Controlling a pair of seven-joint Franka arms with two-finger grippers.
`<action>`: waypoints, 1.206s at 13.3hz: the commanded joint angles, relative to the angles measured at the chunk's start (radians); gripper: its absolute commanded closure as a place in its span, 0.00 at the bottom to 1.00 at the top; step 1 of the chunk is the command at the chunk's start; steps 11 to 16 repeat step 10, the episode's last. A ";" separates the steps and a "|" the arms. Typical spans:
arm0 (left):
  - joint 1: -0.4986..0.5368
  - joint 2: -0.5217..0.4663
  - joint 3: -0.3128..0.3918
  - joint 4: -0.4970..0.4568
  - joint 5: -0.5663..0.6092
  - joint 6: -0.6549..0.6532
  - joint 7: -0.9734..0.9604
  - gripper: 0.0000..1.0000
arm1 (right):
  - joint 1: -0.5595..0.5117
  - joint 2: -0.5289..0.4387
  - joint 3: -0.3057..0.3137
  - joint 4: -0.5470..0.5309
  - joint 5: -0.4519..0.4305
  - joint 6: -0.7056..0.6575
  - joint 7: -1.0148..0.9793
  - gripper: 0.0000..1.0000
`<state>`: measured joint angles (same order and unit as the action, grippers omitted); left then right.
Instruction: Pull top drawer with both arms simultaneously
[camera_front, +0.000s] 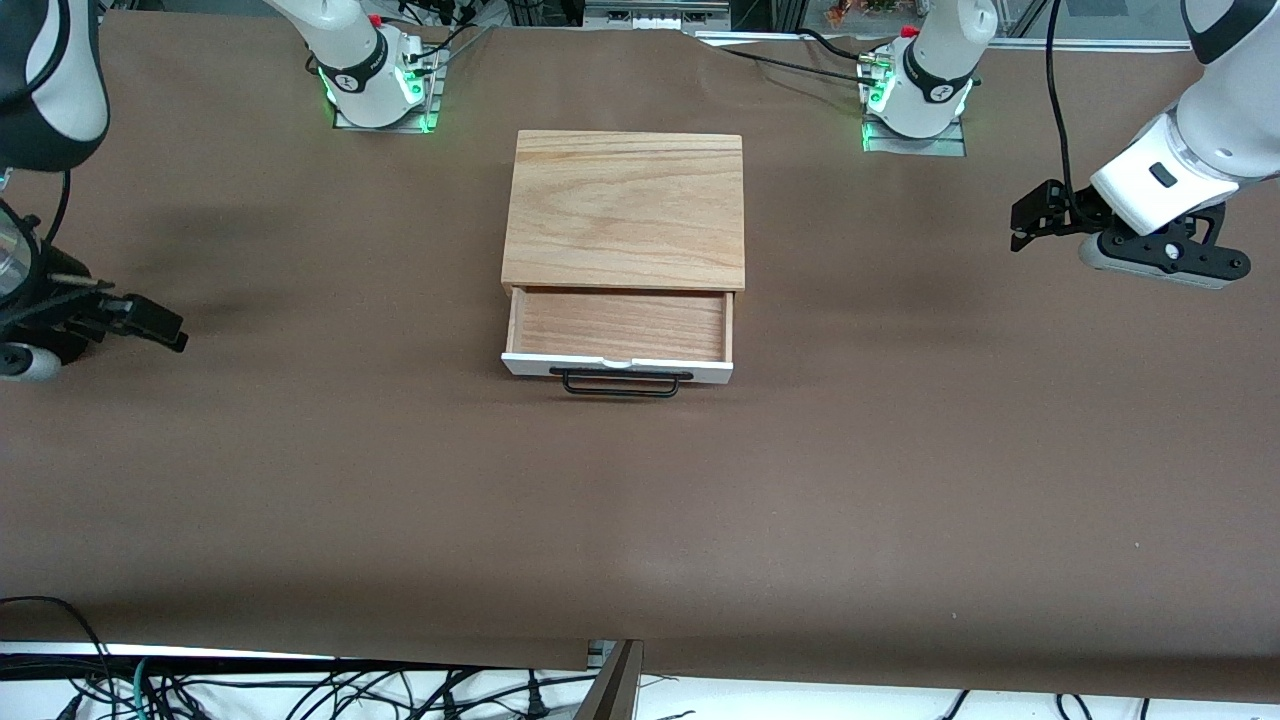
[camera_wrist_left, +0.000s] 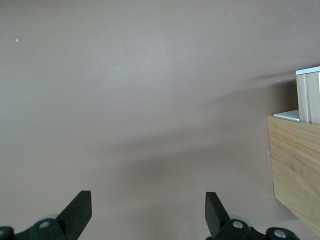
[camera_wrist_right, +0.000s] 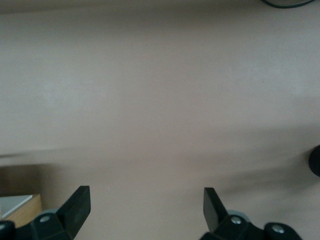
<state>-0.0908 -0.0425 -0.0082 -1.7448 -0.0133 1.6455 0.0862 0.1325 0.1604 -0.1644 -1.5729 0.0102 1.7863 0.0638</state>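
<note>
With its white front pulled out from the wood cabinet (camera_front: 625, 205), the top drawer (camera_front: 618, 335) sits mid-table, its bare wood interior exposed and its black bar handle (camera_front: 626, 384) untouched. Left gripper (camera_front: 1033, 218) hangs over the table (camera_front: 900, 450) toward the left arm's end, well apart from the drawer, fingers spread, empty. Right gripper (camera_front: 150, 322) likewise toward the right arm's end, spread, empty.

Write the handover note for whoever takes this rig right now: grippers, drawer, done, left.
Left gripper: open, empty, over bare table toward the left arm's end.
Right gripper: open, empty, over bare table toward the right arm's end.
Top drawer: pulled out of the wooden cabinet toward the front camera, interior showing and empty, black handle free.
Done: drawer stands open.
Left: nothing visible on the drawer; both arms are clear of it.
</note>
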 joint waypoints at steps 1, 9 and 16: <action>0.006 -0.014 -0.012 -0.012 0.026 0.008 -0.010 0.00 | -0.050 -0.071 0.060 -0.073 -0.024 -0.024 0.007 0.00; -0.003 -0.013 -0.019 -0.007 0.062 0.002 -0.013 0.00 | -0.048 -0.036 0.071 -0.032 -0.019 -0.057 -0.001 0.00; -0.003 -0.011 -0.018 -0.007 0.062 0.002 -0.013 0.00 | -0.048 -0.035 0.069 -0.032 -0.015 -0.057 -0.002 0.00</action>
